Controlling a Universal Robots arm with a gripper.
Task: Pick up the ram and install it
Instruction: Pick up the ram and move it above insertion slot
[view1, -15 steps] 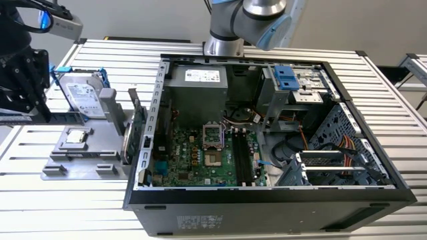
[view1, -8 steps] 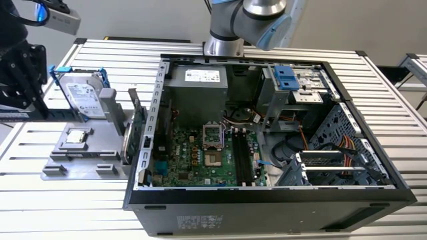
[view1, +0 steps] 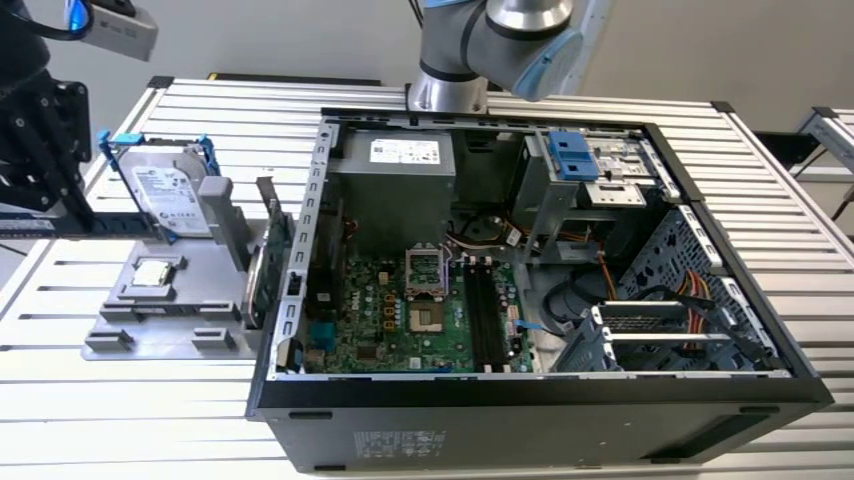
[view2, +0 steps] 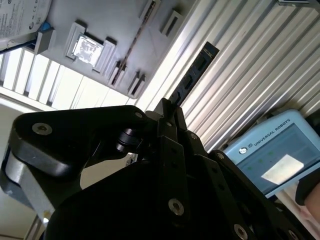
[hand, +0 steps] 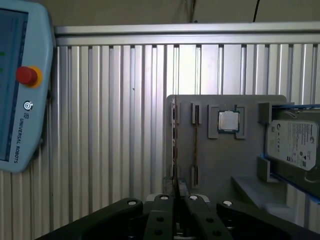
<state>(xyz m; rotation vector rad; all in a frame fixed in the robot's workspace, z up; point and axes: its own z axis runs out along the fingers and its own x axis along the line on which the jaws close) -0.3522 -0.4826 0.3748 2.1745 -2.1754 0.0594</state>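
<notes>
The black gripper (hand: 175, 199) is seen clamped on the ram (view2: 192, 75), a long, thin, dark circuit-board stick. Its fingers (hand: 161, 202) are pressed together on the stick's middle. In the first wrist view the stick is shown edge-on, and in the second wrist view its dark face with chips is seen running out from the fingertips. The ram is held over the ridged silver aluminium table (hand: 110, 125), just beside the flat grey slotted holder tray (hand: 220, 165) and out of its slots. On that tray a small square silver processor (hand: 228, 121) is seated in a frame. A boxy silver hard drive (hand: 292, 142) with a pale label is propped at the tray's far side. A pale blue teach pendant (hand: 20, 100) with a red button is seen in both wrist views. In the exterior view the tray is placed at about nine o'clock from the open black computer case (view1: 534, 400). A green motherboard (view1: 387, 310) lies inside the case.
</notes>
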